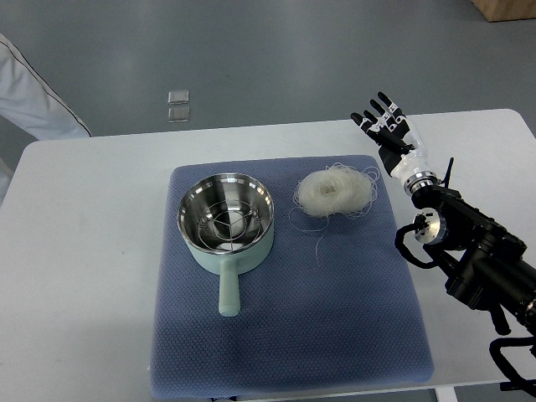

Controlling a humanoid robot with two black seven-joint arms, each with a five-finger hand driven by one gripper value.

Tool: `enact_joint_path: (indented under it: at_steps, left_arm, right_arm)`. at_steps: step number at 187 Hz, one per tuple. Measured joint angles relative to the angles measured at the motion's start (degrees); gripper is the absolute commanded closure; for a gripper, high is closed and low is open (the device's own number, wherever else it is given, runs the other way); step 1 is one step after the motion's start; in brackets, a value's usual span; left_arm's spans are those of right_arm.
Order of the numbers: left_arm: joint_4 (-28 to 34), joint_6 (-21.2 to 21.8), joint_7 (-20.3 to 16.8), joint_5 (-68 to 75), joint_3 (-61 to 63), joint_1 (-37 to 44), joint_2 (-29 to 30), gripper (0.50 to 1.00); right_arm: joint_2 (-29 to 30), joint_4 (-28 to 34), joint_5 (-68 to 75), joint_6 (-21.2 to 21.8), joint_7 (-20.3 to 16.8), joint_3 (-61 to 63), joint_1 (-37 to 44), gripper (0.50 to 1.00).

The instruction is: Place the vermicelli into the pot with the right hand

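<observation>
A nest of white vermicelli lies on the blue mat, with loose strands trailing toward the front. To its left stands a pale green pot with a steel rack inside and its handle pointing toward me. My right hand hovers over the table just beyond the mat's far right corner, up and to the right of the vermicelli, fingers spread and holding nothing. Its arm comes in from the lower right. The left arm does not show.
The white table carries the mat. A person's white sleeve shows at the far left edge. Two small clear squares lie on the grey floor beyond the table. A brown box corner sits top right.
</observation>
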Motion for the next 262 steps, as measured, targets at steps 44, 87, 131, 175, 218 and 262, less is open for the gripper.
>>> enact_joint_path:
  at_steps: [44, 87, 131, 175, 218, 262]
  left_arm:
    - [0.4, 0.0, 0.1, 0.0, 0.0, 0.0, 0.0, 0.5]
    - [0.7, 0.2, 0.0, -0.1, -0.1, -0.1, 0.0, 0.5]
    - [0.6, 0.3, 0.0, -0.1, -0.1, -0.1, 0.0, 0.5]
    - [0.6, 0.3, 0.0, -0.1, -0.1, -0.1, 0.0, 0.5]
    - [0.6, 0.3, 0.0, -0.1, -0.1, -0.1, 0.0, 0.5]
    - [0.6, 0.3, 0.0, -0.1, 0.0, -0.1, 0.0, 0.5]
  right_arm:
    - [0.0, 0.0, 0.0, 0.0, 0.0, 0.0, 0.0, 0.574]
    - [0.0, 0.0, 0.0, 0.0, 0.0, 0.0, 0.0, 0.574]
    - [0.0, 0.0, 0.0, 0.0, 0.0, 0.0, 0.0, 0.574]
    - [0.0, 0.0, 0.0, 0.0, 0.0, 0.0, 0.0, 0.574]
    - [0.0, 0.0, 0.0, -0.1, 0.0, 0.0, -0.1, 0.574]
    - [0.3, 0.0, 0.0, -0.2, 0.0, 0.0, 0.0, 0.574]
